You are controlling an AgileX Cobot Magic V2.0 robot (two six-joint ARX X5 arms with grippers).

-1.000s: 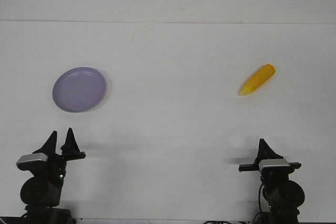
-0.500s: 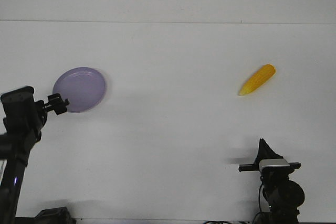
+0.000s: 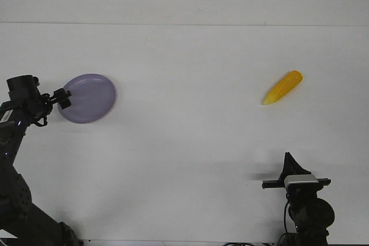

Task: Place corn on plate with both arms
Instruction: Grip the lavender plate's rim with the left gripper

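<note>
Left arm has swung down and out since a second ago, when it sat parked near the table's front edge — now the left gripper (image 3: 62, 98) sits at the near-left rim of the plate (image 3: 87, 97), which looks nudged slightly. Whether its jaws are clamped on the rim or merely touching, I cannot tell. Right gripper (image 3: 290, 165) hasn't moved; it's shut and empty. The corn (image 3: 282, 87) lies well ahead of the right gripper, far from the left one. Likely step: grip the rim firmly, keep the plate level — no tilting or dragging.
</note>
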